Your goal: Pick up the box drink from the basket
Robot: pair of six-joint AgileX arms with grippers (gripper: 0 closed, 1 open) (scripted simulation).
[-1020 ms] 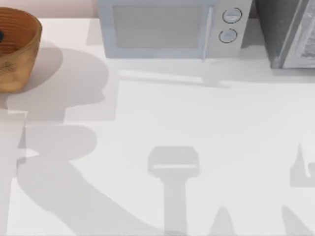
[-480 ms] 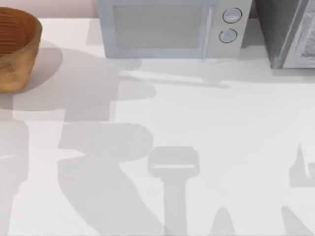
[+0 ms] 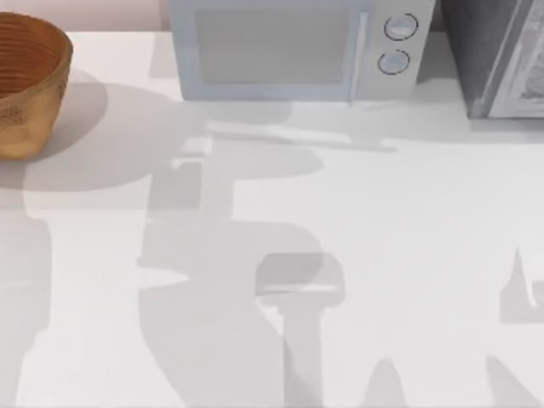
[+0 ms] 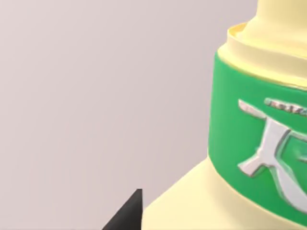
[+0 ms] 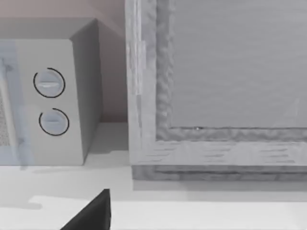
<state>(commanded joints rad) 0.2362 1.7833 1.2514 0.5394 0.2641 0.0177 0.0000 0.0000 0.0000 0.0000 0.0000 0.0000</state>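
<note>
The box drink (image 4: pixel 249 158), cream with a green band and a spout-like top, sits right up against the left end effector's camera; whether the fingers (image 4: pixel 127 213) pinch it I cannot tell. The basket (image 3: pixel 30 85) stands at the bench's far left corner. The drink likely handles light, stiff-walled and slick, best gripped across its flat sides; its long axis seems to run toward the spout.

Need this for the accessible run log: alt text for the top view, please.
An orange-brown woven basket sits at the back left of a white table, with a white microwave at back centre and a grey appliance at back right. Arm shadows fall across the tabletop.
</note>
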